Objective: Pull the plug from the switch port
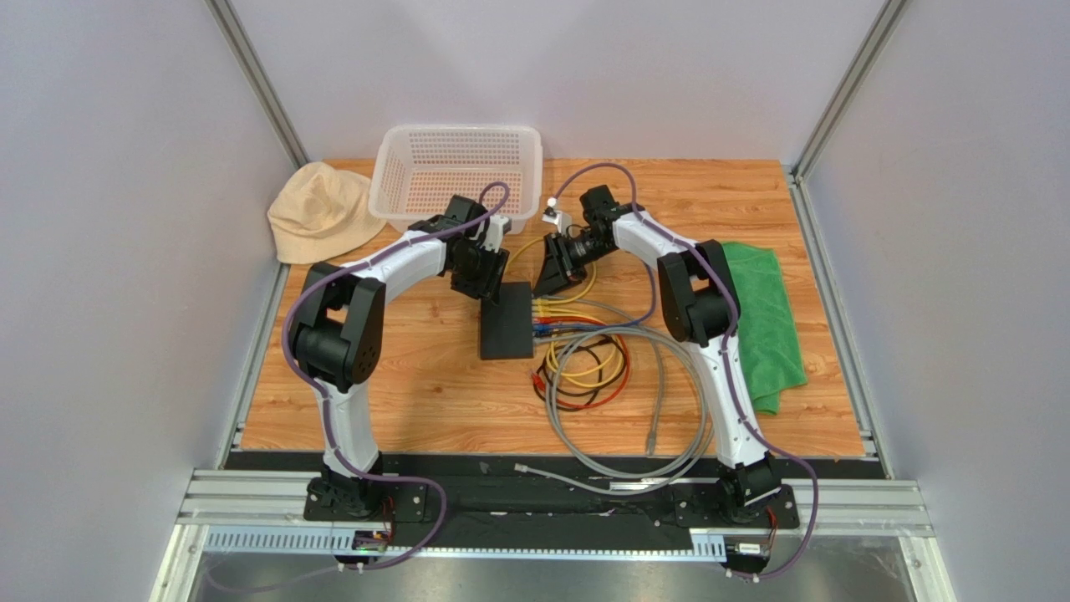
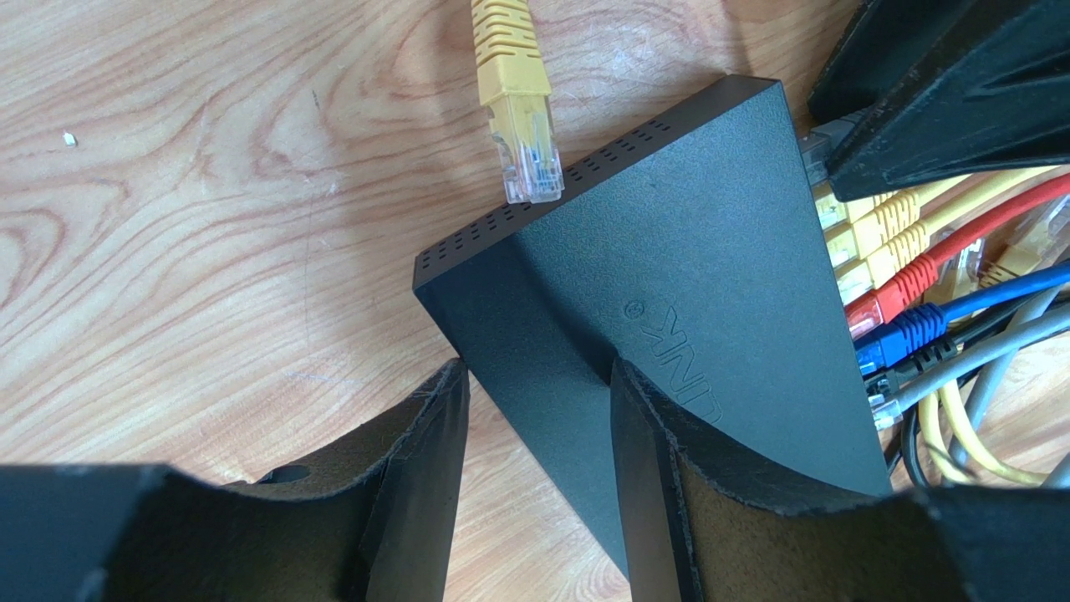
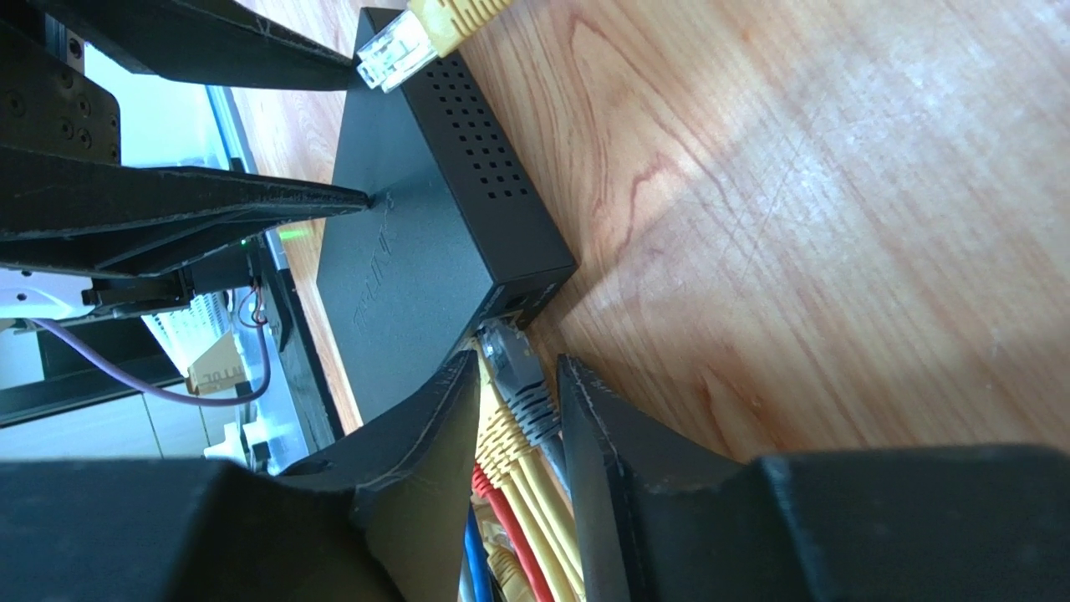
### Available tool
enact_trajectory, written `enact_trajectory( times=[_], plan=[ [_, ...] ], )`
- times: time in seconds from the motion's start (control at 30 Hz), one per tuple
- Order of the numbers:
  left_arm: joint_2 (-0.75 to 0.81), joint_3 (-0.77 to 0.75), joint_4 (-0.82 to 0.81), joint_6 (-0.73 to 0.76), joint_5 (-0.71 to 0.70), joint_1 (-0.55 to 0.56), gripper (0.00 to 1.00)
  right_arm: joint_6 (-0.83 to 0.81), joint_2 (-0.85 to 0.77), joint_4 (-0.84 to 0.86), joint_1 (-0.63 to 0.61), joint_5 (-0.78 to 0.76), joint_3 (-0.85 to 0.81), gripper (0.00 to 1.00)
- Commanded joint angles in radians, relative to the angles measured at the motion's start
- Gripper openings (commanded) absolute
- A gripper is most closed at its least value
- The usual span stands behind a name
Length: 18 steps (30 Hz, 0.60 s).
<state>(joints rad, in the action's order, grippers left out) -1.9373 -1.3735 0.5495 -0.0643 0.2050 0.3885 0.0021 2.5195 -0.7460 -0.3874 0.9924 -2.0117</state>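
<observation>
The black switch (image 1: 506, 320) lies mid-table; it also shows in the left wrist view (image 2: 678, 276) and the right wrist view (image 3: 402, 251). Yellow, red and blue plugs (image 2: 879, 251) fill its right edge. A grey plug (image 3: 513, 364) sits at the farthest port. My right gripper (image 1: 553, 266) (image 3: 518, 364) is closing around the grey plug. My left gripper (image 1: 477, 270) (image 2: 540, 373) is open over the switch's far-left corner, with one finger (image 3: 251, 207) touching the switch's top. A loose yellow plug (image 2: 528, 138) lies by the switch's far edge.
A white basket (image 1: 459, 169) stands at the back, with a beige hat (image 1: 320, 211) to its left. A green cloth (image 1: 760, 320) lies at the right. Coiled yellow, red and black cables (image 1: 584, 370) and a grey cable loop (image 1: 653, 414) lie near the switch.
</observation>
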Motion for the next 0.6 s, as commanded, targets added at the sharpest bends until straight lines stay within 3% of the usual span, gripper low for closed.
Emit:
enact_trajectory(
  times=[0.0,0.3,0.4,0.57],
  plan=[
    [-0.038,0.007,0.013,0.032,0.014,0.015,0.53,-0.008,0.075,0.028,-0.07,-0.143,0.013,0.37],
    [-0.042,0.007,0.013,0.035,0.019,0.013,0.53,-0.021,0.074,-0.007,-0.077,-0.15,0.005,0.38],
    [-0.041,0.007,0.015,0.035,0.019,0.013,0.53,-0.019,0.067,-0.007,-0.085,-0.188,0.007,0.29],
    [-0.042,0.005,0.012,0.037,0.019,0.013,0.53,-0.024,0.053,-0.009,-0.097,-0.241,0.016,0.02]
  ],
)
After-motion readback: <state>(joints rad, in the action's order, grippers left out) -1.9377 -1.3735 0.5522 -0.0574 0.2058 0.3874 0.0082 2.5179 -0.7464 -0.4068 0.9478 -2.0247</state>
